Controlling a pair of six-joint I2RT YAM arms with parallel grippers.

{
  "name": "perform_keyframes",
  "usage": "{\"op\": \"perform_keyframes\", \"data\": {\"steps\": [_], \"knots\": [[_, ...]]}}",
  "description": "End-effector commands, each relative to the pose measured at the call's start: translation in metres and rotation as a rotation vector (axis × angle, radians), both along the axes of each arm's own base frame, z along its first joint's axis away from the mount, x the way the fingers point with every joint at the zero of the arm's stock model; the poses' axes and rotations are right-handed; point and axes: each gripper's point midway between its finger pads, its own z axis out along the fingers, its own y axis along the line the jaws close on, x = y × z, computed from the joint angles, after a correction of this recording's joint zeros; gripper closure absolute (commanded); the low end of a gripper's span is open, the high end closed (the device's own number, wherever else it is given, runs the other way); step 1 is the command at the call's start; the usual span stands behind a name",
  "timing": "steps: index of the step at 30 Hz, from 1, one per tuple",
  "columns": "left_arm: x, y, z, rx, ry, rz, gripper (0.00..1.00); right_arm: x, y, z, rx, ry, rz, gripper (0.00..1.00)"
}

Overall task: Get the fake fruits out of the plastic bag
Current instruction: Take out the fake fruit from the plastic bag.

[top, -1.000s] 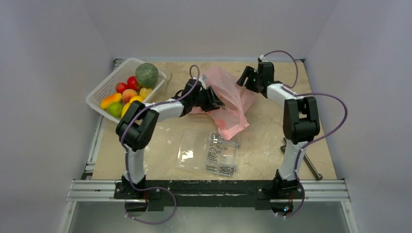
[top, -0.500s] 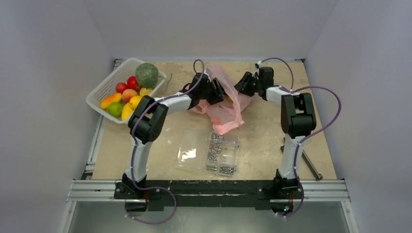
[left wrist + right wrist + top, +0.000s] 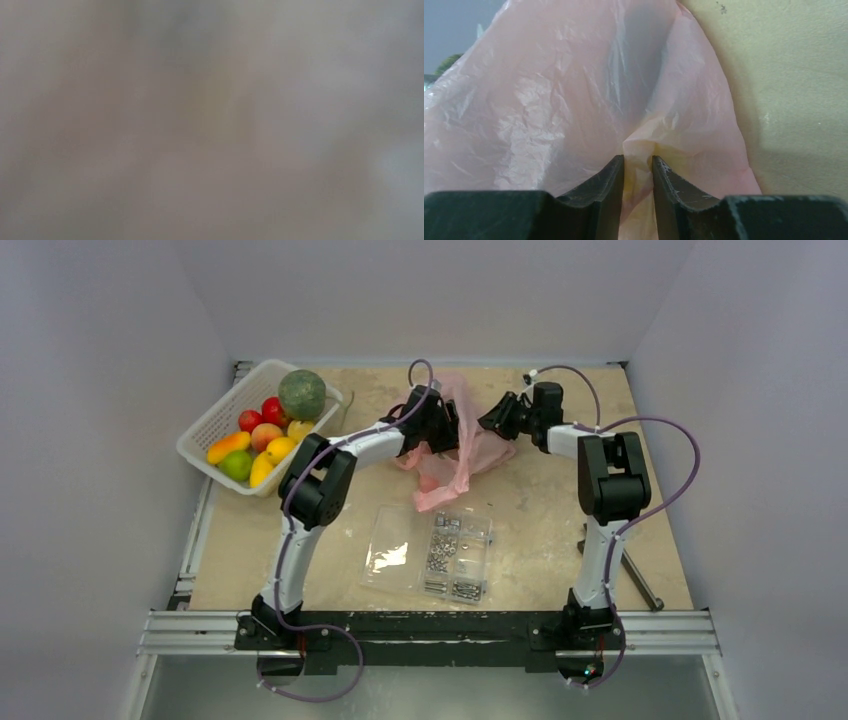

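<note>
Beige tabletop [image 3: 560,540], pink plastic bag [image 3: 574,100] in right claw [image 3: 638,161] (left-wrist view blurred)

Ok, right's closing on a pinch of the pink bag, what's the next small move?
Probably raise the right gripper a little, once it has its pinch. It is still closing on a fold of the plastic bag, which sags between it and the left gripper; the left wrist view is blurred, so tautening the film seems safer.

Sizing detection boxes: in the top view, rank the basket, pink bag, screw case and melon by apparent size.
1. Basket: largest.
2. Pink bag and screw case: look about alike. The bag is crumpled and partly hidden by the arms, so I won't rank them.
3. Melon: smallest.
</note>
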Motion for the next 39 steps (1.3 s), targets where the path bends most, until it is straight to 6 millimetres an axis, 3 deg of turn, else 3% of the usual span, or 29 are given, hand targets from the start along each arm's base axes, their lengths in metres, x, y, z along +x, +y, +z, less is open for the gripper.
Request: {"op": "perform_keyframes", "data": {"steps": [1,5,9,13,17,21,26,35,39], "knots": [[0.003,-0.014,0.000,-0.028,-0.015,-0.038,0.46,0.000,0.012,0.023,0.091,-0.036,0.020,0.74],[0.007,-0.025,0.002,-0.083,-0.032,-0.059,0.52,-0.002,0.017,0.026,0.138,-0.019,0.021,0.75],[0.012,-0.032,-0.002,-0.087,-0.024,-0.066,0.44,-0.006,0.018,0.023,0.174,0.009,0.012,0.79],[0.017,-0.033,-0.002,-0.071,-0.042,-0.073,0.64,-0.012,0.017,0.022,0.172,0.019,0.005,0.87],[0.014,-0.014,0.016,0.037,-0.105,-0.080,0.78,-0.003,0.001,0.022,0.057,0.002,-0.036,0.96],[0.005,0.018,0.029,0.157,-0.168,-0.070,0.88,0.010,-0.011,0.028,-0.039,-0.039,-0.048,0.99],[-0.010,0.055,0.049,0.271,-0.235,-0.058,0.94,0.021,-0.025,0.034,-0.152,-0.094,-0.041,0.99],[-0.041,0.078,0.094,0.263,-0.304,-0.075,0.96,0.021,-0.040,0.024,-0.312,-0.167,0.001,1.00],[-0.064,0.093,0.114,0.278,-0.325,-0.099,0.96,0.020,-0.050,0.019,-0.353,-0.137,-0.039,1.00]]}}
